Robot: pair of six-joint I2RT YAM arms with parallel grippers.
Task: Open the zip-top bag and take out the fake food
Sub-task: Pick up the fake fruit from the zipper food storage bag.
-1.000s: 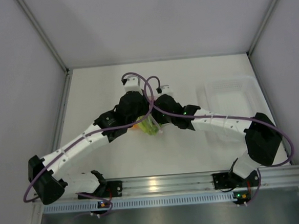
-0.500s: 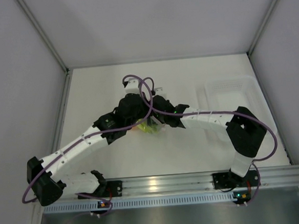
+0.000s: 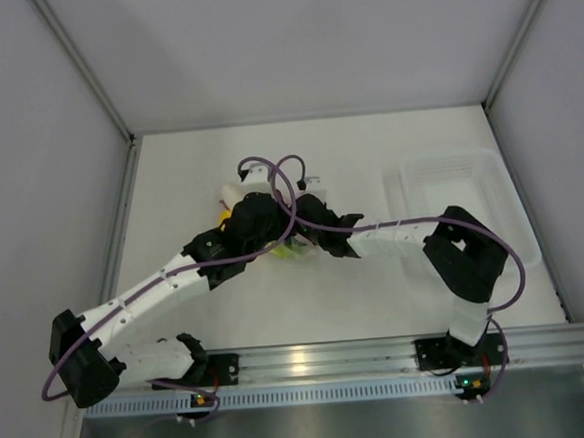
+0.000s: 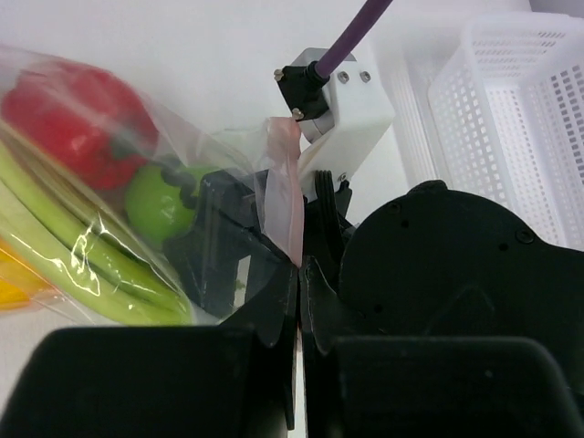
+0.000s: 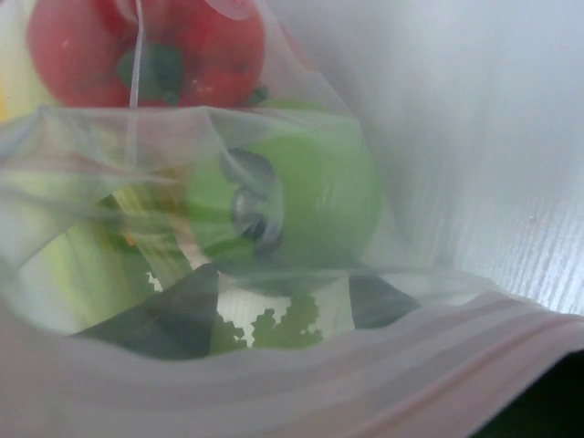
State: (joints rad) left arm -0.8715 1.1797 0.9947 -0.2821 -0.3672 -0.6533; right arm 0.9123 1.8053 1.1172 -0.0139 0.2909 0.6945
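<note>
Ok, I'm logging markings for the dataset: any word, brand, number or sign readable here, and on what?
None readable. The zip-top bag, its pink zip strip, the fake food inside and the white basket all show plain surfaces; no print appears in any view.

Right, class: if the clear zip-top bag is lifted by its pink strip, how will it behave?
Probably floppy: the zip-top bag is thin film creasing around the fake food. Likely bottom-heavy, sagging away from the strip that the left pincer pinches. The glinting film may slip.
</note>
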